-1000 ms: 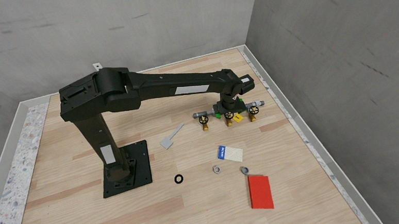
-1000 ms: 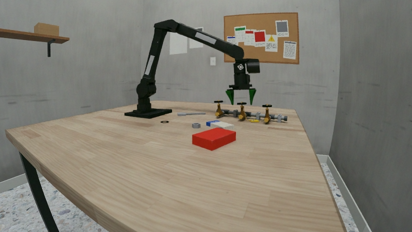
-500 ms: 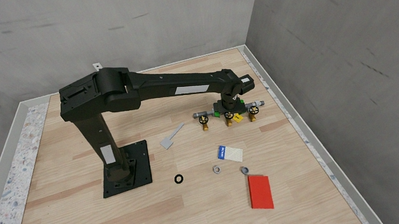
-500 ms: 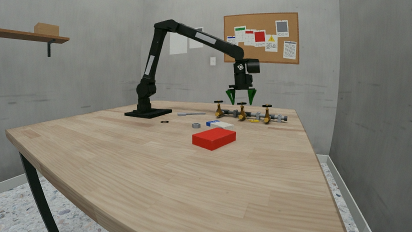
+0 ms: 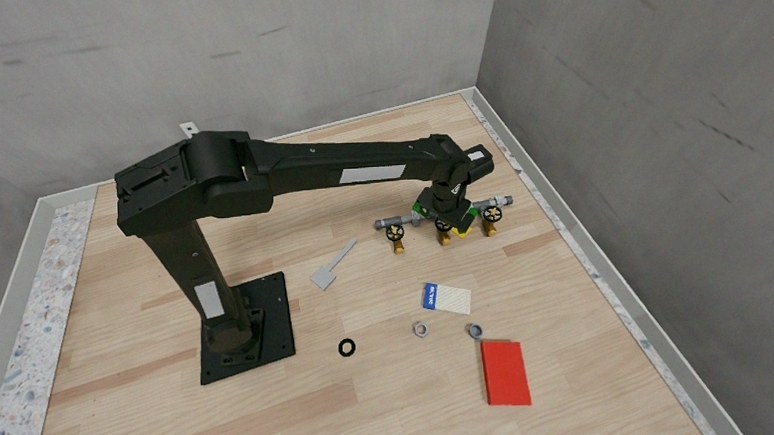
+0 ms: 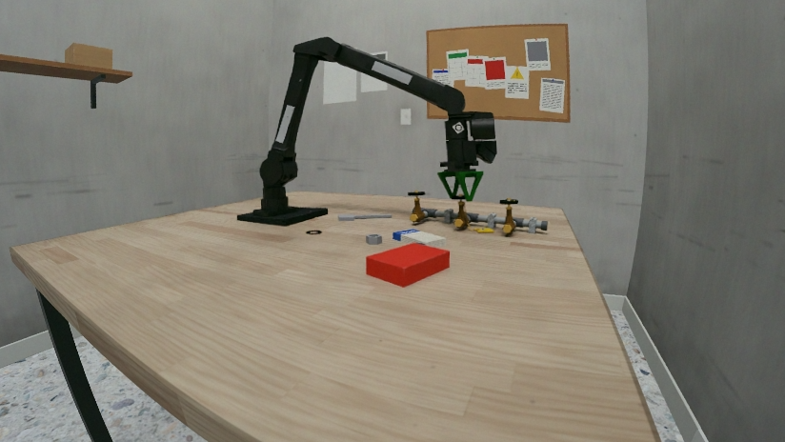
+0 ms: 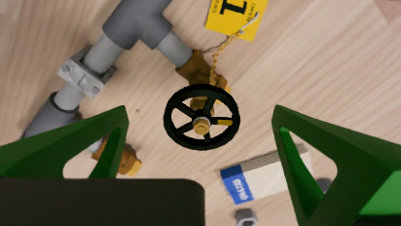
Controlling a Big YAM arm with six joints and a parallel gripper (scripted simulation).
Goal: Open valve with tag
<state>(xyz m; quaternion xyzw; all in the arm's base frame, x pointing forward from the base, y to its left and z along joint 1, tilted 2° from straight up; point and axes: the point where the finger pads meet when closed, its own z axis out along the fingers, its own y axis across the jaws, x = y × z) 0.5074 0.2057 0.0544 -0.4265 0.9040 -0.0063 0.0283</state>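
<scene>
Three brass valves with black handwheels stand on a grey pipe [image 5: 398,220]: left [image 5: 395,234], middle [image 5: 443,228], right [image 5: 492,214]. A yellow tag [image 7: 236,17] marked "1" hangs by a chain from the middle valve; it also shows in the exterior view [image 6: 484,230]. My gripper [image 6: 460,186] with green fingers hangs just above the middle valve [image 6: 460,216]. In the wrist view the fingers stand wide open on either side of the middle handwheel [image 7: 201,115], clear of it. A yellow mark on the wheel points to the right of its hub.
A blue and white card [image 5: 447,297], a grey nut [image 5: 420,324], a grey cap [image 5: 474,331], a black ring [image 5: 347,347], a red block [image 5: 504,372] and a grey flat tool [image 5: 334,264] lie in front of the valves. The arm base [image 5: 247,330] stands at the left.
</scene>
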